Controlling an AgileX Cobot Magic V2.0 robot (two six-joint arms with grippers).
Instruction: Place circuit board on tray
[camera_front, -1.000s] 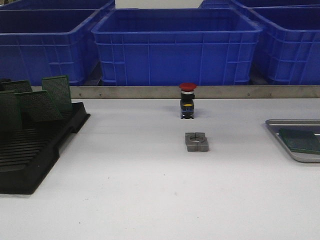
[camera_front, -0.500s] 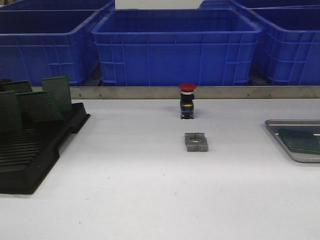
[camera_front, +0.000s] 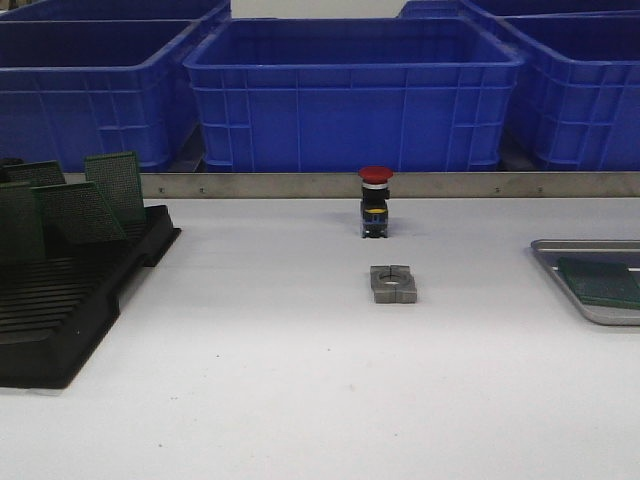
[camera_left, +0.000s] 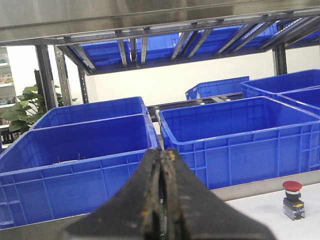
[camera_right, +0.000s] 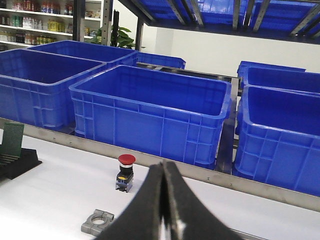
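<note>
Lying flat in the shallow silver-grey metal tray (camera_front: 552, 248) at the right edge of the white table (camera_front: 300, 380) is a green circuit board (camera_front: 600, 281). Both arms are raised; the left gripper (camera_left: 161, 200) and right gripper (camera_right: 165, 210) have fingers pressed together. More green boards (camera_front: 75, 210) stand in the black slotted plastic rack (camera_front: 60, 320).

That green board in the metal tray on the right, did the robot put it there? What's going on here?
Nothing is being handled right now. One green circuit board lies flat in the silver tray at the table's right edge, and more boards stand in the black slotted rack on the left. Neither arm shows in the front view; the wrist cameras show the left gripper and right gripper shut, up off the table. Who placed the board can't be told from these pictures.
</note>
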